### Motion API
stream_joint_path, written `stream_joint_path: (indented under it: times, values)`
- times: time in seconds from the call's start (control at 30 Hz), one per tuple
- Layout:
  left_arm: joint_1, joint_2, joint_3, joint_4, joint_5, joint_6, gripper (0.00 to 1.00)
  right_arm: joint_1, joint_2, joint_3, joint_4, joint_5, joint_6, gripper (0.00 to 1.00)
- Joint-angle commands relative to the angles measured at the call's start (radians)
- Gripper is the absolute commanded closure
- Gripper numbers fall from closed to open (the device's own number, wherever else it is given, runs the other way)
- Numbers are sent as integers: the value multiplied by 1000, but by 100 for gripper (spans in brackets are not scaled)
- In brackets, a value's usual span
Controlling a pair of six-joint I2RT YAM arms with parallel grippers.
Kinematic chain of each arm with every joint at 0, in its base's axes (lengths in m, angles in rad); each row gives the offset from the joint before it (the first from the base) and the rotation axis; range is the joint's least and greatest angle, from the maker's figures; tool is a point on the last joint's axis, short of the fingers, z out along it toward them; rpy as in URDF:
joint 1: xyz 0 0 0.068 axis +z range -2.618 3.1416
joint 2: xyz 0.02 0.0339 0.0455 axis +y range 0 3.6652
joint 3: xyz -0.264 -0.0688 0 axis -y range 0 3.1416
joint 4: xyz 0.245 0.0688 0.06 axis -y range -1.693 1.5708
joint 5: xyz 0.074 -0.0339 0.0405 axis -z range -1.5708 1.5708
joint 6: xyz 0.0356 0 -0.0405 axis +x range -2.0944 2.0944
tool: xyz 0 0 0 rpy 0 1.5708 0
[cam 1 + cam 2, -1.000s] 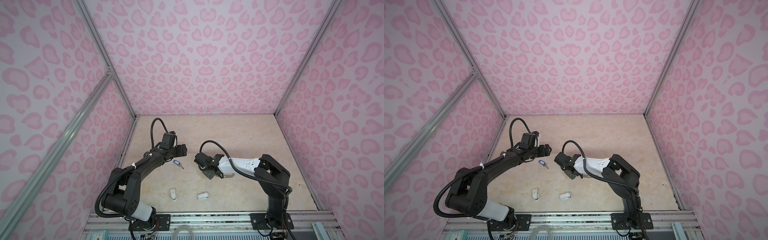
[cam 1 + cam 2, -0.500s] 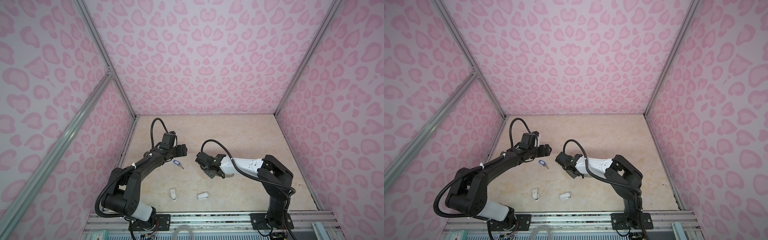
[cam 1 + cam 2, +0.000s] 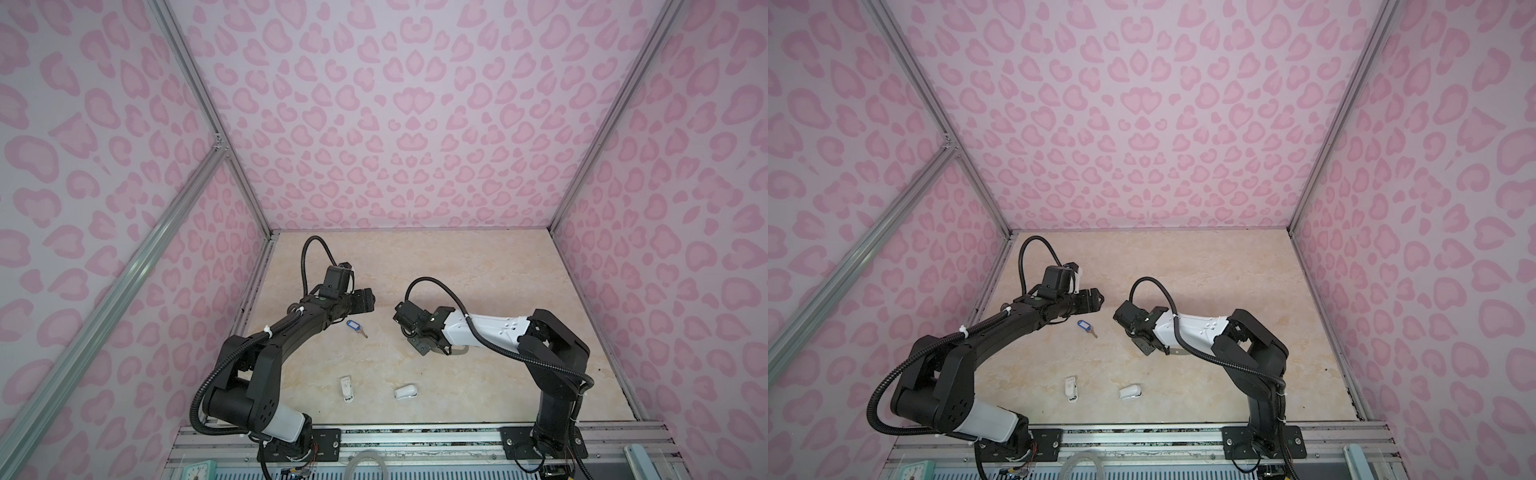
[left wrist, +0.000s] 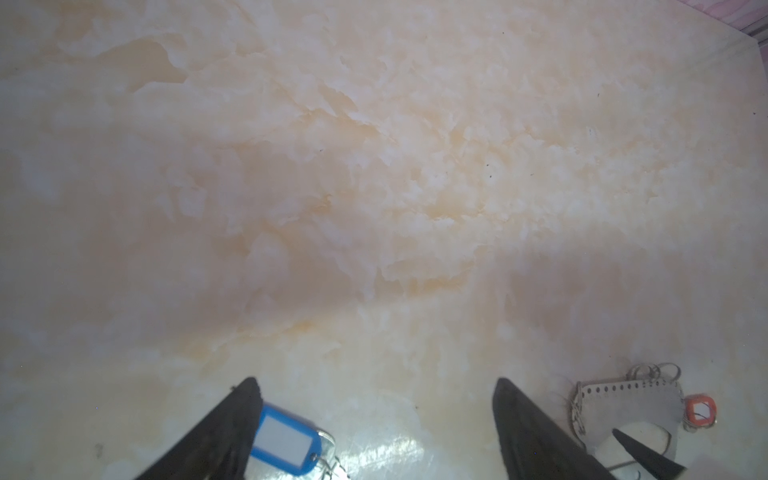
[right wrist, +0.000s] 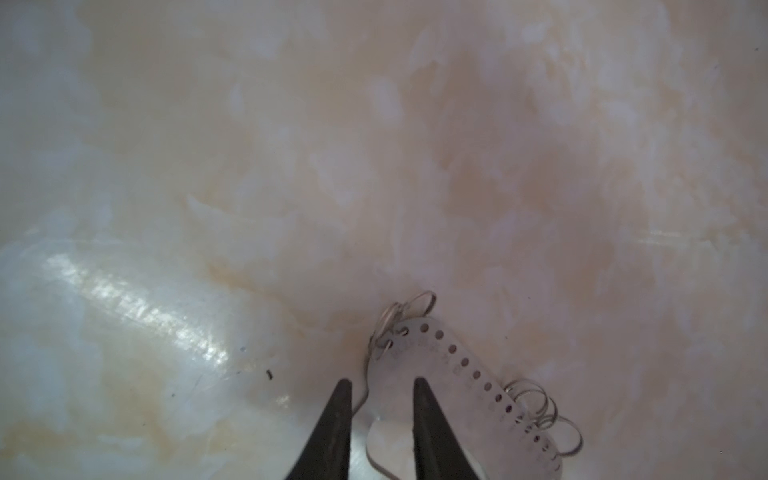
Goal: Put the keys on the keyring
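A blue-tagged key (image 3: 354,326) lies on the marble table just below my left gripper (image 3: 370,305), which hovers wide open. In the left wrist view the blue tag (image 4: 286,440) sits beside one fingertip, untouched. The grey keyring (image 5: 449,374) lies flat under my right gripper (image 5: 381,381). Its jaws stand a little apart astride the plate's rim, one finger (image 5: 424,415) over the handle cutout and one outside. The left wrist view shows the keyring (image 4: 631,403) with an orange-tagged key (image 4: 700,409) at its edge. In both top views the right arm hides most of the keyring (image 3: 1177,353).
Two small white plastic objects (image 3: 347,388) (image 3: 405,392) lie near the table's front edge. Pink patterned walls enclose the table on three sides. Bare marble stretches behind both arms.
The right gripper's jaws have parted slightly over the keyring's rim and the wrist has shifted a little. The left arm and blue key stay put.
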Motion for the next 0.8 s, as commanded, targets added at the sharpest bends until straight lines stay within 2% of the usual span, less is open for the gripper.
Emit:
stream_joint_path:
  times: [0.0,0.3,0.63,0.77]
  values:
    - [0,-4,11,27,9,-9,12,5,20,4,1,-9,7,72]
    - [0,-8,11,25,9,-15,12,12,59,34,-11,34,14,76]
    - [0,-14,13,27,3,-13,13,12,74,46,-30,79,16,88]
    - [0,-20,11,28,6,-12,13,13,67,38,-29,83,7,99]
